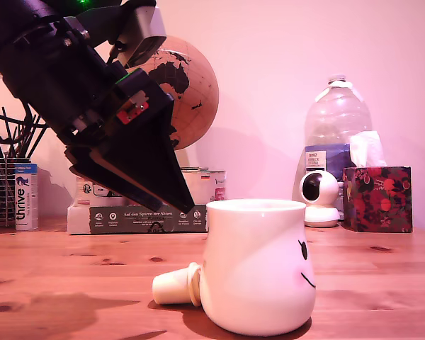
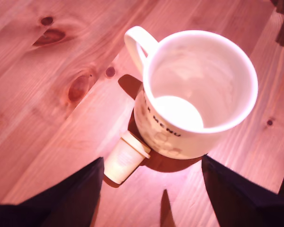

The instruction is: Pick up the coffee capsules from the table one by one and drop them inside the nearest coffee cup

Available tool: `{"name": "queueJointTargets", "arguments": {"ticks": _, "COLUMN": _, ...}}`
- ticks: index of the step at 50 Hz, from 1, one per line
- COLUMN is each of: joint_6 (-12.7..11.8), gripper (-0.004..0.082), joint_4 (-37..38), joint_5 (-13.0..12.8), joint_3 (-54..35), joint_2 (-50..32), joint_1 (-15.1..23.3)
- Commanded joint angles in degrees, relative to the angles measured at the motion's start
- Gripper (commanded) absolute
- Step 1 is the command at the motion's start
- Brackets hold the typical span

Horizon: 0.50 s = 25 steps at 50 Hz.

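Because the capsule [image 2: 126,158] lies on its side against the empty cup [image 2: 199,90], the gripper [image 2: 151,198] hangs above, jaws spread, holding nothing.

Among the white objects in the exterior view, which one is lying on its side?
The small coffee capsule, tipped over beside the coffee cup. The cup and the round camera stand upright.

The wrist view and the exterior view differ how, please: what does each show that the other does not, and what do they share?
Only the wrist view shows the inside of the coffee cup, with no capsule in it, and its handle. Only the exterior view shows the cup's smiley face, a globe, a white camera and a tissue box. Both show the coffee capsule lying on its side against the cup on the table, with the open gripper above.
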Motion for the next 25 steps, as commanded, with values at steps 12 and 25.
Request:
{"name": "queueJointTargets", "arguments": {"ticks": 12, "joint_6": -0.55, "gripper": 0.0568, "joint_4": 2.69, "joint_5": 0.07, "joint_3": -0.52, "joint_2": -0.52, "joint_1": 0.26}}
{"name": "queueJointTargets", "arguments": {"ticks": 25, "joint_6": 2.23, "gripper": 0.0568, "joint_4": 2.49, "joint_5": 0.04, "joint_3": -0.52, "joint_2": -0.52, "joint_1": 0.26}}
